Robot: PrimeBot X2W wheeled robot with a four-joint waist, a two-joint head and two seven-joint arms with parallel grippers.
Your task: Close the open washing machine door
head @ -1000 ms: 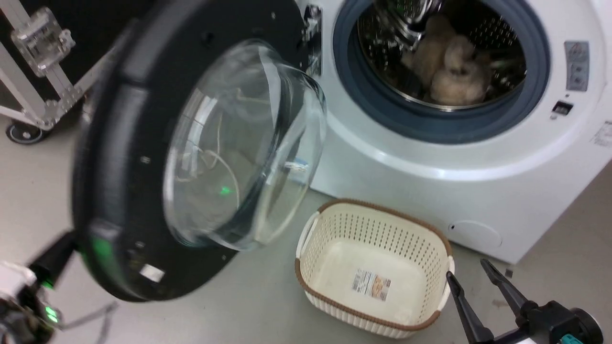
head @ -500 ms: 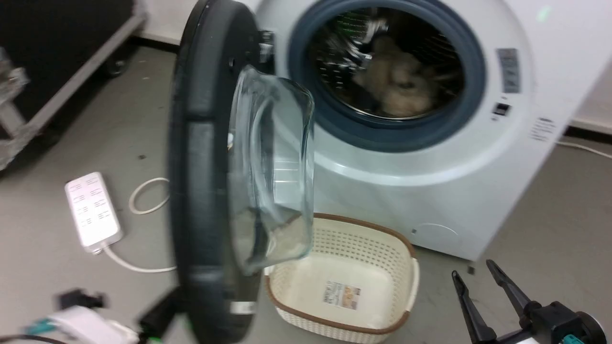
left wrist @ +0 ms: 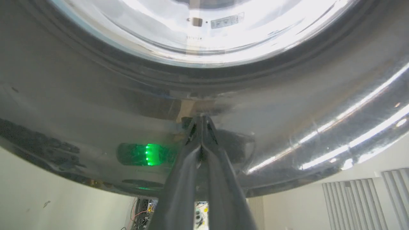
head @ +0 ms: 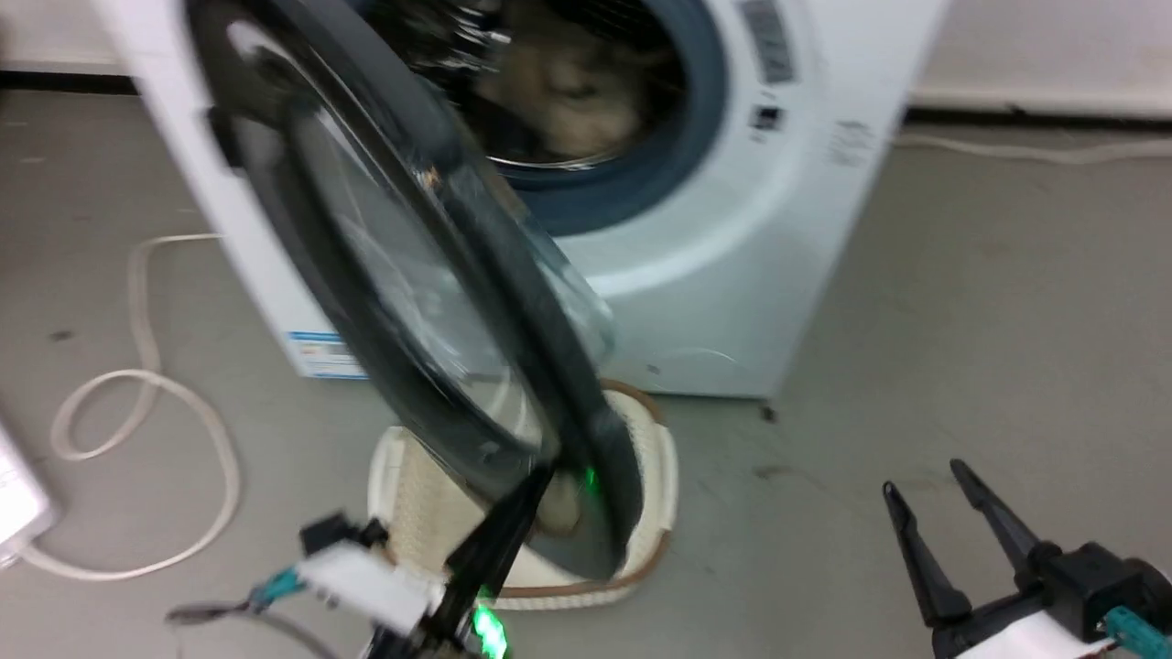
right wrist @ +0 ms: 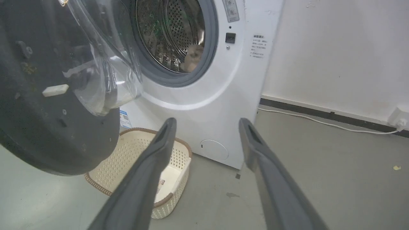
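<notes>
The washing machine (head: 778,229) (right wrist: 217,105) is white, its porthole open onto a steel drum with pale fabric inside. Its door (head: 430,302) (right wrist: 48,95), black-rimmed with a bulging glass bowl, stands partly swung out in front of the porthole. My left gripper (head: 531,480) (left wrist: 201,118) is shut, its tips pressed against the door's glossy outer face (left wrist: 96,95) near the lower rim. My right gripper (head: 920,480) (right wrist: 207,123) is open, low at the right, apart from the machine and holding nothing.
A cream perforated basket (head: 655,458) (right wrist: 140,159) sits on the grey floor under the door. A white cable (head: 137,412) loops on the floor at the left. Another cable (right wrist: 319,119) runs along the wall to a socket on the right.
The door has swung from wide open toward the porthole, with my left gripper following against its outer face. The head camera has turned, shifting the whole picture. The right gripper stays open.
</notes>
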